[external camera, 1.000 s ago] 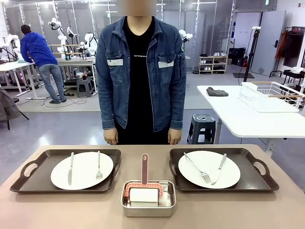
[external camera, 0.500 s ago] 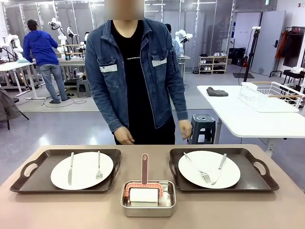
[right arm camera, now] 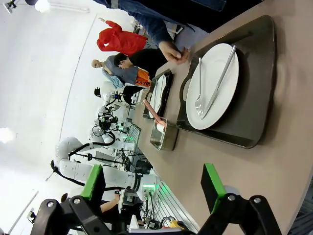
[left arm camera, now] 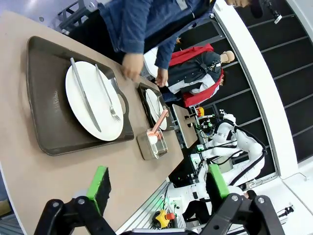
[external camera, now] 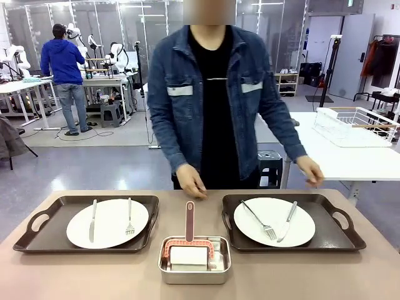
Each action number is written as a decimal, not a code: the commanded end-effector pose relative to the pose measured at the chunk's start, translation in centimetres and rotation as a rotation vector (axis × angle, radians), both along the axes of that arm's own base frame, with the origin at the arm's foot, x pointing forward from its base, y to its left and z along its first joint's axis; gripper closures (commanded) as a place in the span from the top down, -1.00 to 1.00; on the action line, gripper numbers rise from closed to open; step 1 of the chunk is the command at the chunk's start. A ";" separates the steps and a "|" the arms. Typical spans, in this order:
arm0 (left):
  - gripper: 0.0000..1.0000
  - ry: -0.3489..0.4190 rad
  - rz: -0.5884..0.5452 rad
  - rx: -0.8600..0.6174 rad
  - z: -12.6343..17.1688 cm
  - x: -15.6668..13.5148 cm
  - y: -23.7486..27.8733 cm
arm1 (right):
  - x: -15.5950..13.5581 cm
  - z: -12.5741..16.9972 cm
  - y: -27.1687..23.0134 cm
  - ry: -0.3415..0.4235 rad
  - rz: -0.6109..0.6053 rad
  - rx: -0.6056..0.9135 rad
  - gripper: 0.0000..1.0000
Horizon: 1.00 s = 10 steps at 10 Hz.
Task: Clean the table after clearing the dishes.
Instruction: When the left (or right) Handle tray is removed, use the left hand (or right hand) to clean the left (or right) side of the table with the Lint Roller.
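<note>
The beige-brown table (external camera: 75, 275) holds two dark handled trays. The left tray (external camera: 53, 209) carries a white plate (external camera: 109, 226) with a knife and fork. On the right tray (external camera: 325, 206) a second plate (external camera: 306, 225) also holds a fork and knife. A person in a denim jacket leans over the far edge, one hand (external camera: 190, 181) near that tray's left end and the other hand (external camera: 310, 172) above its far right corner. My left gripper (left arm camera: 159, 186) hangs open above the table, short of its plate (left arm camera: 93, 100). My right gripper (right arm camera: 152, 183) is open too, short of its plate (right arm camera: 212, 85).
A small steel pan (external camera: 195, 276) with a pink-handled brush (external camera: 189, 219) sits between the trays at the near edge. Behind on the right stands a white table (external camera: 325, 156) with a wire basket (external camera: 356, 125), and a grey stool (external camera: 270, 164) beside it.
The person has stepped to the right and leaned forward, both hands lowered toward the right tray. Trays, plates and pan have not moved.
</note>
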<state>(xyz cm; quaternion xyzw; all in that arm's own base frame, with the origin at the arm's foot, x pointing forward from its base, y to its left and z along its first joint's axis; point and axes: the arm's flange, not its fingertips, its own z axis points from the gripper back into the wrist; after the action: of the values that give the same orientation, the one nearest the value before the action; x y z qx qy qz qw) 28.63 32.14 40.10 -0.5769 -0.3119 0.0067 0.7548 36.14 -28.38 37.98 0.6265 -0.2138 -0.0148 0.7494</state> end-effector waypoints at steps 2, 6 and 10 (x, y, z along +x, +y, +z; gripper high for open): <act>0.99 -0.002 0.004 -0.003 0.0 -0.3 0.1 | -0.1 0.2 0.0 -0.005 0.003 0.004 1.00; 0.99 -0.002 0.004 -0.003 0.0 -0.3 0.1 | -0.1 0.2 0.0 -0.005 0.003 0.004 1.00; 0.99 -0.002 0.004 -0.003 0.0 -0.3 0.1 | -0.1 0.2 0.0 -0.005 0.003 0.004 1.00</act>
<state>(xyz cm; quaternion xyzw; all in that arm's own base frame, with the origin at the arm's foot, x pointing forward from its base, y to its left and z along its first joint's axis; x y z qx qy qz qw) 28.63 32.14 40.09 -0.5769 -0.3119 0.0067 0.7548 36.14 -28.38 37.98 0.6265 -0.2138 -0.0148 0.7494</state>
